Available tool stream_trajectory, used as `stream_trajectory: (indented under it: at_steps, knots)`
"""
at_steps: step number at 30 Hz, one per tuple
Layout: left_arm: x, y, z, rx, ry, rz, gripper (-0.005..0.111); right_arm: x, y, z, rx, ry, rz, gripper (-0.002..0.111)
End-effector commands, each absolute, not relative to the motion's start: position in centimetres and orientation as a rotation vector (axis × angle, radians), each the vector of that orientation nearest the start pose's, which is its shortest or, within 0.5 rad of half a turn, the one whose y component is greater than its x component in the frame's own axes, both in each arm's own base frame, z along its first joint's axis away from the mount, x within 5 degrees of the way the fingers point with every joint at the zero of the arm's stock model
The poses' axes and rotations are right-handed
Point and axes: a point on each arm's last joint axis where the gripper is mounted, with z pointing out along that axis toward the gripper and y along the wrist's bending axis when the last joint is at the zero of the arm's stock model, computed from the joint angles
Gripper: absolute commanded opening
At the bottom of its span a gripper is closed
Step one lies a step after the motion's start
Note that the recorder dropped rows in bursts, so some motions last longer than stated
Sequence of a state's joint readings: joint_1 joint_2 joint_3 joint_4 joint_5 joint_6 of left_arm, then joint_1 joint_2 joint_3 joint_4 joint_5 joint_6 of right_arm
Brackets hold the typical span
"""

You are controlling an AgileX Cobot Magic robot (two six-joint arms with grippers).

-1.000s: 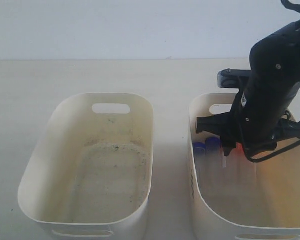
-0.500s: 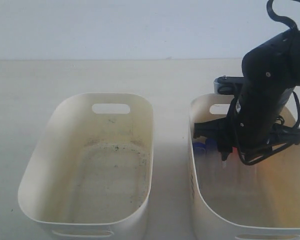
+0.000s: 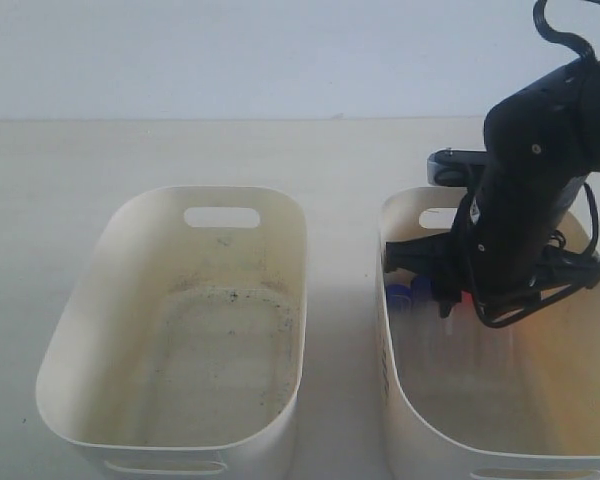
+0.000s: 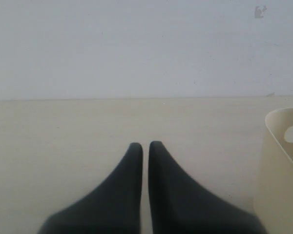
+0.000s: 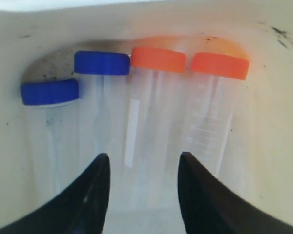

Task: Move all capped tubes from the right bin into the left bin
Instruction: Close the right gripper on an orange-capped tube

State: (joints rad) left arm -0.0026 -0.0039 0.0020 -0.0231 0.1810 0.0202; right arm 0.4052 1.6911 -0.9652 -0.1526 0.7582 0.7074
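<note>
Pale tabletop [image 3: 340,160] beneath everything. Nearest, left bin [image 3: 80,330] beside right bin [image 3: 400,400]. Inside right bin, four capped tubes [image 5: 102,107] lying abreast, caps toward far end. Pitched steeply down over them, right gripper [image 5: 142,165], fingers parted astride one orange-capped tube [image 5: 156,112]. Left gripper [image 4: 145,146] pinched nearly together, well above tabletop.

Flat, bright light washes the pale table [image 3: 180,150] and wall [image 3: 230,50] nearly together, and the shadows are faint. The black arm [image 3: 540,180] is a dark mass with little detail. A warm orange cast tints the right tub [image 3: 580,400] toward 5 o'clock. Up close the tubes [image 5: 156,146] look soft and milky. The right hand [image 5: 144,157] and left hand [image 4: 145,145] are blurred dark shapes.
</note>
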Motion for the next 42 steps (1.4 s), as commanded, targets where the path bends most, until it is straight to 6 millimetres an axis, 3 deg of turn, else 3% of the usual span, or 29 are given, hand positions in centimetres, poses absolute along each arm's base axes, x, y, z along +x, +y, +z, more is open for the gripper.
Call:
stream_trajectory:
  at_steps: [1, 8, 19, 29, 34, 36, 40, 42]
  knots:
    - [5.6, -0.1, 19.7, 0.003, 1.658, -0.019, 0.004, 28.4, 10.9, 17.6, 0.301, 2.917, -0.008, 0.043]
    - [5.6, -0.1, 19.7, 0.003, 1.658, -0.019, 0.004, 28.6, 11.1, 15.4, 0.320, 2.985, -0.048, 0.043]
    - [5.6, -0.1, 19.7, 0.003, 1.658, -0.019, 0.004, 28.6, 11.0, 14.9, 0.346, 3.001, -0.081, 0.043]
    - [5.6, -0.1, 19.7, 0.003, 1.658, -0.019, 0.004, 28.8, 11.1, 12.3, 0.346, 3.060, -0.132, 0.043]
    - [5.6, -0.1, 19.7, 0.003, 1.658, -0.019, 0.004, 28.9, 11.2, 12.2, 0.329, 3.055, -0.123, 0.043]
    - [5.6, -0.1, 19.7, 0.003, 1.658, -0.019, 0.004, 28.9, 11.2, 12.2, 0.330, 3.058, -0.127, 0.034]
    - [5.6, -0.1, 19.7, 0.003, 1.658, -0.019, 0.004, 28.8, 11.0, 12.3, 0.314, 3.066, -0.156, -0.001]
    - [5.6, -0.1, 19.7, 0.003, 1.658, -0.019, 0.004, 28.7, 11.0, 12.6, 0.315, 3.064, -0.156, 0.000]
